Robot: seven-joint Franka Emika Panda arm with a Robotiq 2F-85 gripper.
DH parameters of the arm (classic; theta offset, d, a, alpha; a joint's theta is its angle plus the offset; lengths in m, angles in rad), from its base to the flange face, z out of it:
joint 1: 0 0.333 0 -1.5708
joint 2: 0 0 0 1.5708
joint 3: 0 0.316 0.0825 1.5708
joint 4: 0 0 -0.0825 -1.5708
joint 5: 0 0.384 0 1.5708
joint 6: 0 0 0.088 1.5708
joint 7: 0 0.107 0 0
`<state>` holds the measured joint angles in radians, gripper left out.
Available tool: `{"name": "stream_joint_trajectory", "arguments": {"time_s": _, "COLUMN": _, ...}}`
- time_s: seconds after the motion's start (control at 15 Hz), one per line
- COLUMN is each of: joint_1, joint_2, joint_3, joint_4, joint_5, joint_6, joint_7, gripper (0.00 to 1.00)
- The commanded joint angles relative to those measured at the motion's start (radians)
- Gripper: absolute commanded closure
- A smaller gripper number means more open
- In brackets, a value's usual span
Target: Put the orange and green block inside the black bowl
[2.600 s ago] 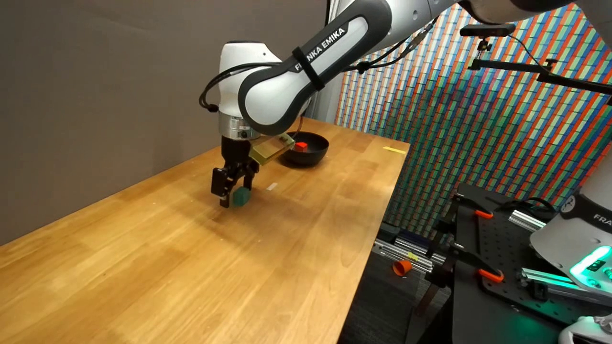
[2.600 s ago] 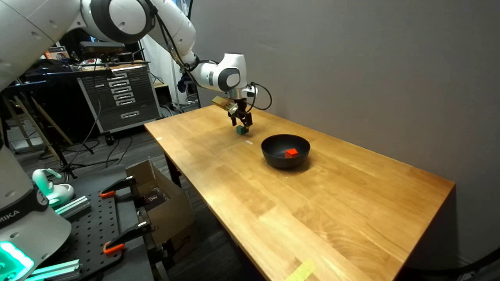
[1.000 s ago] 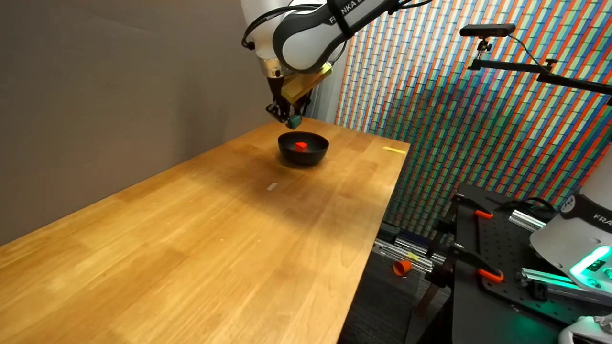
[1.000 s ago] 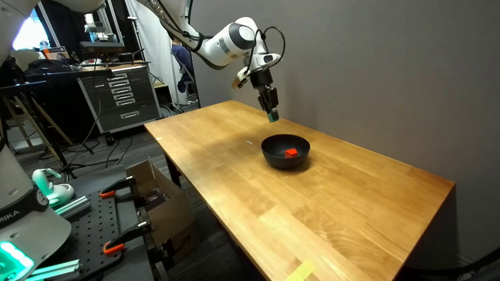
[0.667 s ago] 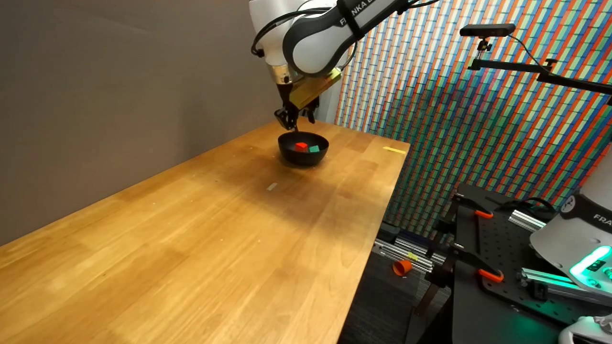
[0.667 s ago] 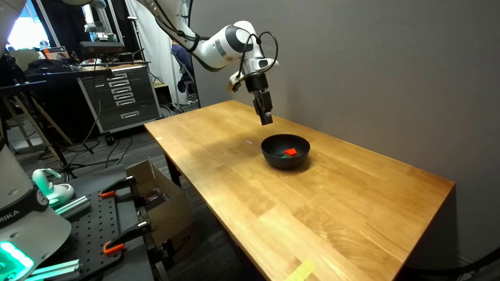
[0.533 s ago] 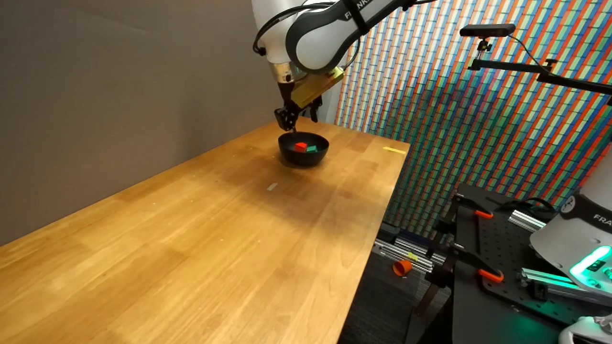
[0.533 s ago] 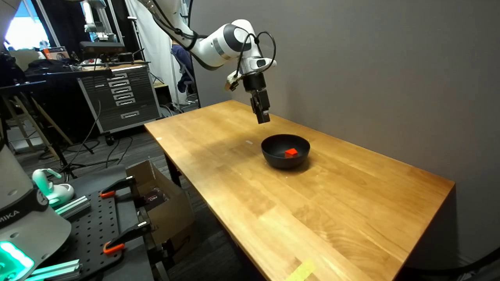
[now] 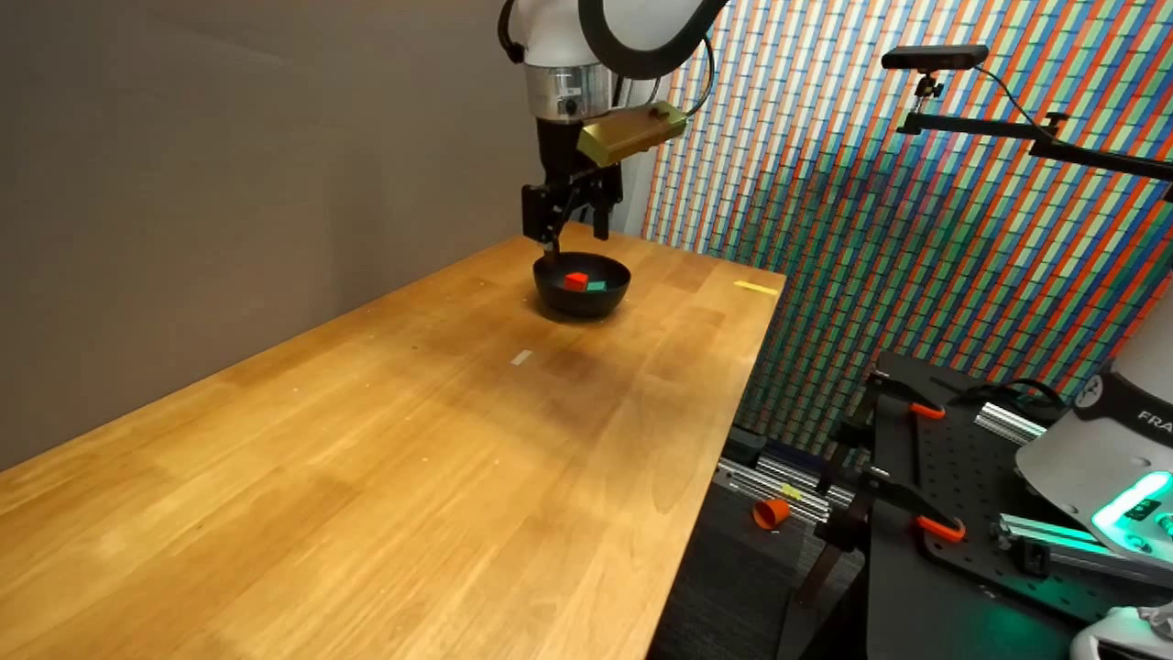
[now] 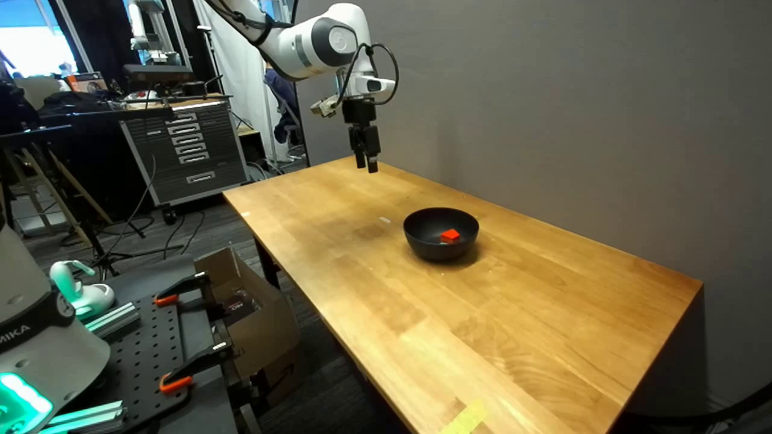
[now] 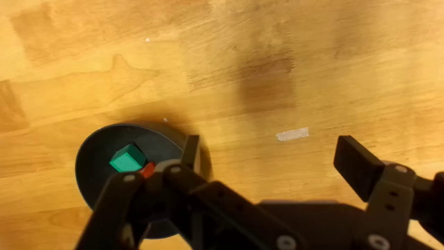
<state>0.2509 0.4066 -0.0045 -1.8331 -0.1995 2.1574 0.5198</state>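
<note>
The black bowl (image 9: 583, 306) stands upright on the table; it also shows in an exterior view (image 10: 429, 248) and in the wrist view (image 11: 85, 173). The orange-red block (image 9: 575, 281) lies inside it, also seen in an exterior view (image 10: 450, 235) and partly behind a finger in the wrist view (image 11: 148, 169). The green block (image 9: 597, 286) lies beside it in the bowl, clear in the wrist view (image 11: 127, 159). My gripper (image 11: 269, 152) is open and empty, raised above the table in both exterior views, and off to one side of the bowl in one of them (image 9: 575, 242) (image 10: 367, 167).
A grey wall (image 10: 543, 120) runs along the table's (image 10: 531, 313) long side. A strip of pale tape (image 11: 292, 134) lies on the table near the bowl, and yellow tape (image 9: 756, 288) marks one end. Clamps (image 9: 916, 500) sit on the robot's base stand.
My gripper carried the green block from the table to above the bowl and let it go; the block dropped in beside the orange-red one. The gripper has since risen and moved away from the bowl.
</note>
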Motion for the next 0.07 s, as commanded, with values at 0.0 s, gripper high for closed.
{"name": "stream_joint_trajectory", "arguments": {"time_s": 0.0, "joint_1": -0.005, "joint_2": -0.014, "joint_3": 0.009, "joint_4": -0.014, "joint_5": 0.000, "joint_6": 0.001, "joint_7": -0.002, "gripper": 0.00}}
